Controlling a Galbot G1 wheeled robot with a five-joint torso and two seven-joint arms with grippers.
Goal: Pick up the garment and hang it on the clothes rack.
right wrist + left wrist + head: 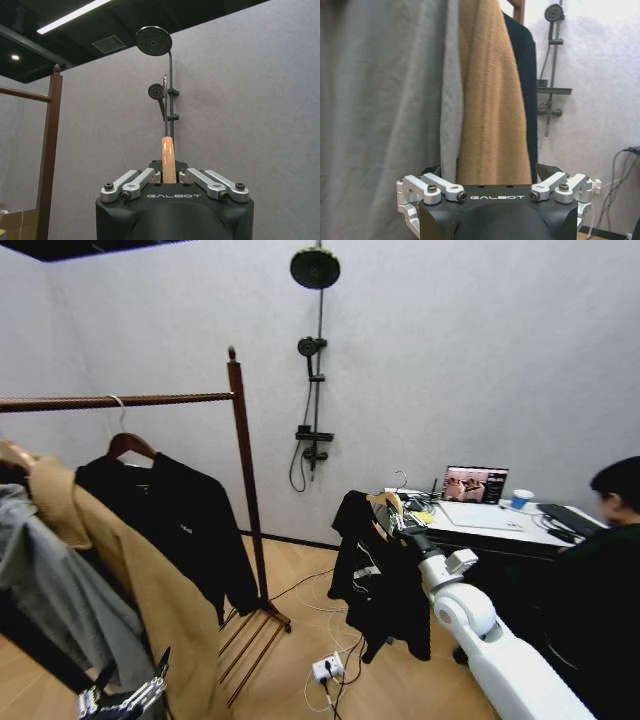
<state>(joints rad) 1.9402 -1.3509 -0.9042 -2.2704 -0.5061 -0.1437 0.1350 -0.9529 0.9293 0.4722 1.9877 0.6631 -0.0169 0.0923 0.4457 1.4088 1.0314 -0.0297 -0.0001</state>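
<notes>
The garment (378,580), a black T-shirt on a light wooden hanger (388,502), hangs in the air in front of the desk. My right gripper (397,514) is shut on the hanger's top. In the right wrist view the wooden hanger (169,159) stands up between the closed fingers of the right gripper (169,170). The clothes rack (241,470) stands to the left, and its rod (150,399) carries other clothes. Its post (50,150) also rises in the right wrist view. Low at the left, my left gripper (122,701) is open and holds nothing. Its wrist view faces the hanging coats beyond the left gripper (490,172).
On the rack hang a black jacket (175,520), a tan coat (130,590) and a grey hoodie (50,590). A black shower stand (317,370) is on the back wall. A desk (490,525) with a laptop stands at the right. A power strip (328,669) and cables lie on the floor.
</notes>
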